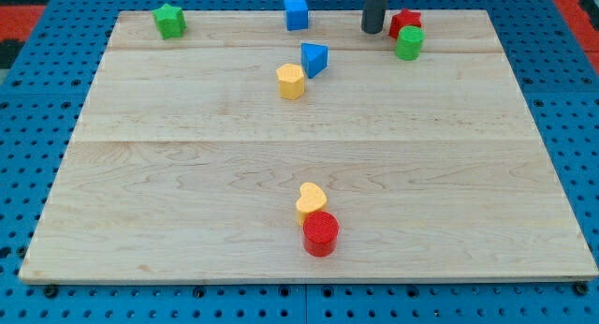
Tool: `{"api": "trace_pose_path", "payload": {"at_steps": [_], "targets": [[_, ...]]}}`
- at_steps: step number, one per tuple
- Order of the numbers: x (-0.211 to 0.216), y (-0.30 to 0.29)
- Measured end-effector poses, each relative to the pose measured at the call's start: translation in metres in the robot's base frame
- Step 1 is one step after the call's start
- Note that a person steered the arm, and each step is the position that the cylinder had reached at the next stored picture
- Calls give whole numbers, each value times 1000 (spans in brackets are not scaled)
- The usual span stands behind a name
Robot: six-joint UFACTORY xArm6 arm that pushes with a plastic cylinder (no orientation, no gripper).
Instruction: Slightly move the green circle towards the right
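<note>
The green circle (409,43) stands near the view's top right of the wooden board (187,174), touching a red star-like block (404,22) just above it. My tip (373,29) is the lower end of the dark rod, a short gap to the left of the green circle and the red block, a little higher in the view than the circle. It touches neither.
A green star block (169,21) sits at the top left, a blue cube (296,13) at the top middle. A blue triangle (314,58) and yellow hexagon (291,81) sit together below it. A yellow heart (311,198) touches a red circle (320,233) near the bottom.
</note>
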State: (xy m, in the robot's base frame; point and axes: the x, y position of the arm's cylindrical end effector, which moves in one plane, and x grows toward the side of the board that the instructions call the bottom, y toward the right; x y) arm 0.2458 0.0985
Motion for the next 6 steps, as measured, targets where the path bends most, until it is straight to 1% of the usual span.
{"api": "trace_pose_path", "payload": {"at_steps": [1,2,3,4,5,6], "targets": [[21,32],[26,52],[65,63],[72,111],[20,135],[25,97]]}}
